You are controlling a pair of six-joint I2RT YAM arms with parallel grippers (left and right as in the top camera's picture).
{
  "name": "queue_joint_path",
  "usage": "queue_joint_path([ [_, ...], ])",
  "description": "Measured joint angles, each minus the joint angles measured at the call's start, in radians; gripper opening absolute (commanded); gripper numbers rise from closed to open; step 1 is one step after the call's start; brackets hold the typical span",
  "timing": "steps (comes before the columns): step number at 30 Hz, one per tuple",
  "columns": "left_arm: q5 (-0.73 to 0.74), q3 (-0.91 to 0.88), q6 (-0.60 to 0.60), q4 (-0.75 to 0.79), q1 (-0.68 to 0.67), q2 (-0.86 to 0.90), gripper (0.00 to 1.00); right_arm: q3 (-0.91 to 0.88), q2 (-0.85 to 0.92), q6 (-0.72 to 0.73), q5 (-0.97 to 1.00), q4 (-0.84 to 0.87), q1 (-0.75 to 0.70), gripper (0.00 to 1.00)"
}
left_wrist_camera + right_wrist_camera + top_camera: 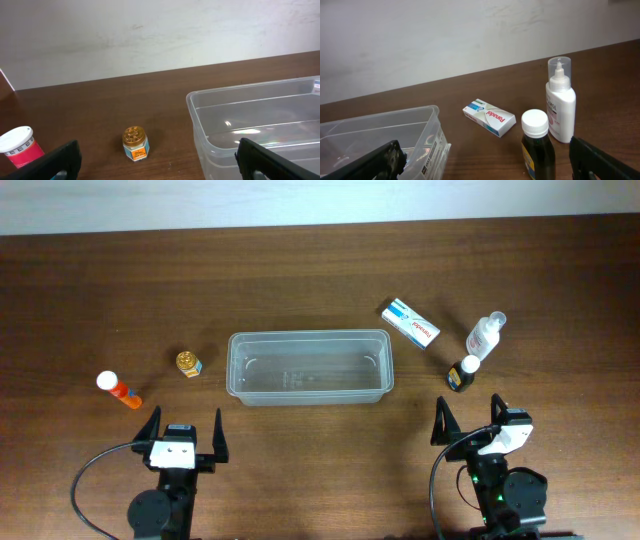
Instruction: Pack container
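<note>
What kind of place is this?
Likely a robot test bench: a wood table against a plain wall, a clear tub, and a box and bottles laid out beside it.

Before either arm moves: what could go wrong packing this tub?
1. The dark bottle and spray bottle stand upright, close together; grabbing one may topple the other.
2. The container is empty and probably light; a bump on its rim could shove it across the table.
</note>
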Motion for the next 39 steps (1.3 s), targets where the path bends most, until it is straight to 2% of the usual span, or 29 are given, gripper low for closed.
queue_joint_path([
  [31,0.0,0.0,0.0,0.0,0.0,0.0,0.99,0.005,0.001,0.0,-0.006,-0.01,0.0,0.98],
  [35,0.0,0.0,0.0,0.0,0.0,0.0,0.99,0.072,0.036,-0.003,-0.013,-0.105,0.0,0.98],
  [39,0.0,0.0,0.0,0.0,0.0,0.0,1.0,0.225,0.151,-0.039,-0.021,-0.192,0.001,0.98],
])
